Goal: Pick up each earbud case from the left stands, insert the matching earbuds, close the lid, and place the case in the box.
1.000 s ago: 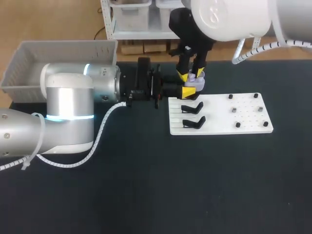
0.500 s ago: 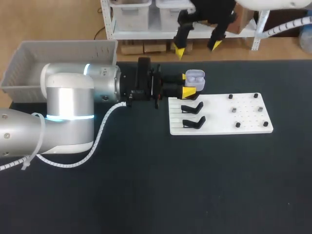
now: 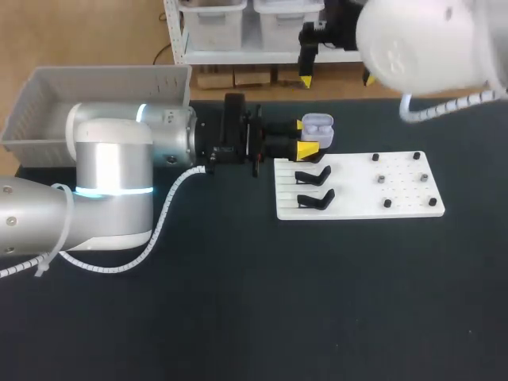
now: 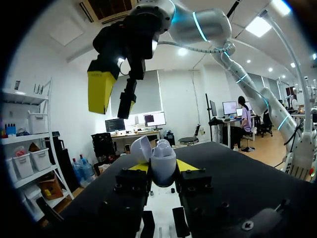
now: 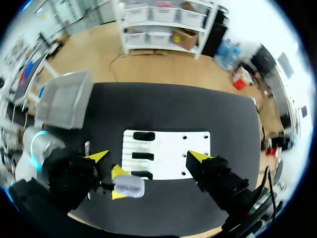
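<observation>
Lifting clear of the earbud case (image 3: 321,128), your right gripper (image 3: 336,78) hangs spread and empty.
It has risen from the case to above the counter's (image 3: 238,302) far edge. Your left gripper (image 3: 309,136) clamps the case just beyond the white stand board (image 3: 397,200), lid (image 4: 140,148) open. The earbuds (image 3: 316,121) look seated, so closing the lid likely comes next.

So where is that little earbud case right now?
In the head view, the earbud case is clamped, lid open, in the left arm's jaws, just past the far left corner of the white stand board.
</observation>
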